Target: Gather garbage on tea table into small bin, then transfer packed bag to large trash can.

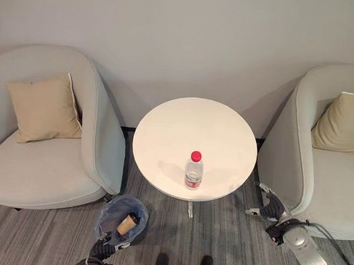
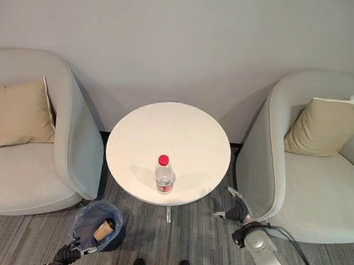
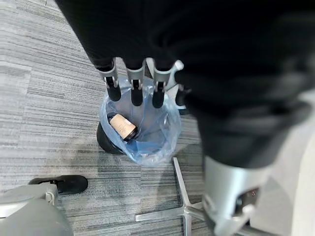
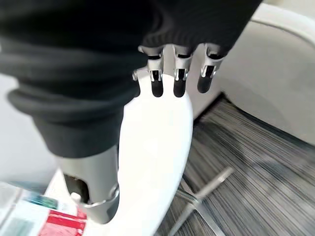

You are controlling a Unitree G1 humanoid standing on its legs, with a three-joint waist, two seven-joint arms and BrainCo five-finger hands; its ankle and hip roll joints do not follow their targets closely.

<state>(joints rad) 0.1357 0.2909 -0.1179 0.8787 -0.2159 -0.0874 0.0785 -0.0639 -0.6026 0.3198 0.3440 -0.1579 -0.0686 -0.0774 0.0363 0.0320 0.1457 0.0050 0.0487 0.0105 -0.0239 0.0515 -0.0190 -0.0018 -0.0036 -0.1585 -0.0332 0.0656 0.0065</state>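
Looking down, you have a round white table [image 1: 194, 147] between two grey armchairs [image 1: 46, 153], each with a tan cushion [image 1: 43, 107]. One bottle [image 1: 193, 170] with a red cap stands upright near the table's front edge, and nothing touches it. On the carpet [image 1: 218, 234] just left of the table's front sits the small bin [image 1: 122, 219], lined with a blue bag [image 3: 147, 135]; a brown paper cup [image 3: 122, 126] lies tilted inside it. Your left hand [image 3: 135, 83] hangs at about table height over the bin's near rim, fingers straight and relaxed, grasping nothing; in the wrist view the dark tips sit over the bag's edge, though they do not touch it. Your right hand [image 1: 271, 208] is on the right, in the gap between the table edge and the right armchair [image 1: 321, 168], a little above table height. Its fingers [image 4: 178, 81] are also loosely extended and empty, pointing forward and left toward the table, apart from the bottle. The table's metal foot [image 3: 184, 211] shows beside the bin in the left wrist view.
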